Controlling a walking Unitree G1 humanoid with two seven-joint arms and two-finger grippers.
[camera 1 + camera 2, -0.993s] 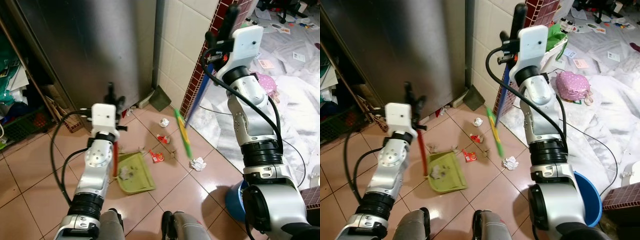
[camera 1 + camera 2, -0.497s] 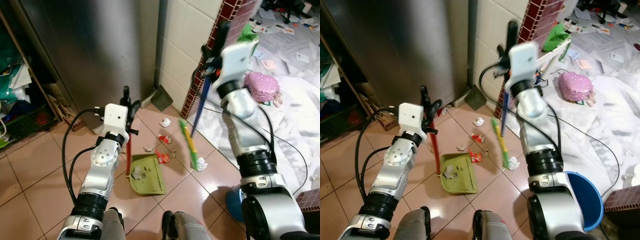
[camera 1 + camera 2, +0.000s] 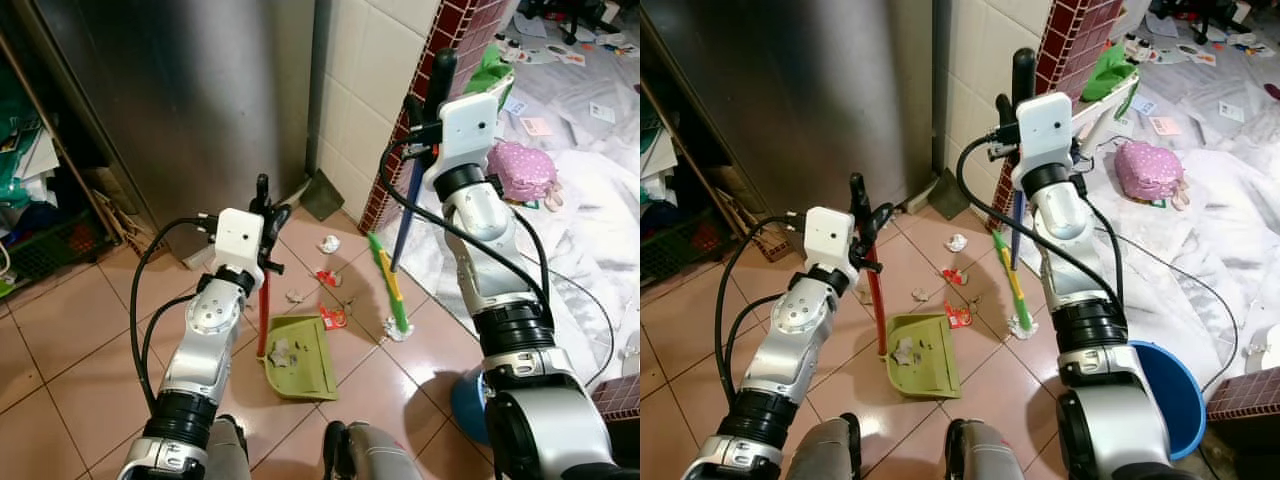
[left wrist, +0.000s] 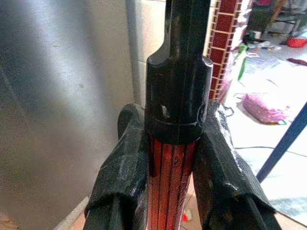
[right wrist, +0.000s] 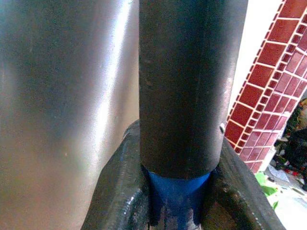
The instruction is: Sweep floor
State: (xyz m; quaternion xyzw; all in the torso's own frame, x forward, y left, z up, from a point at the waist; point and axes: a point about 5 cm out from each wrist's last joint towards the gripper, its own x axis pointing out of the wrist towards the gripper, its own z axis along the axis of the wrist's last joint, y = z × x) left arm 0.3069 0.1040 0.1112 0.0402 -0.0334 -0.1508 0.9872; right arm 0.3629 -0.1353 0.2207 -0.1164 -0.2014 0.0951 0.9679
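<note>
A green dustpan (image 3: 300, 355) lies flat on the tiled floor with some litter in it. Its red handle (image 3: 264, 315) rises upright to my left gripper (image 3: 265, 205), which is shut on it; the fingers (image 4: 124, 172) clamp the red shaft just under its black cap. My right gripper (image 3: 435, 95) is shut on a broom's black grip (image 5: 187, 86) above the blue handle (image 3: 405, 215). The green and yellow broom head (image 3: 388, 285) slants down to a white paper ball (image 3: 396, 330) right of the dustpan. Red wrappers (image 3: 333, 317) and another paper ball (image 3: 329, 244) lie between them.
A steel fridge (image 3: 200, 90) and a tiled wall corner (image 3: 365, 110) close off the far side, with a dark dustpan (image 3: 320, 195) leaning there. A cluttered shelf (image 3: 40, 200) stands left. At right are white sheeting (image 3: 590, 230), a pink bag (image 3: 520, 170) and a blue bucket (image 3: 470, 395).
The dustpan has slid right, closer to the wrappers. The broom head has come down and toward me, to the paper ball. The camera has barely shifted.
</note>
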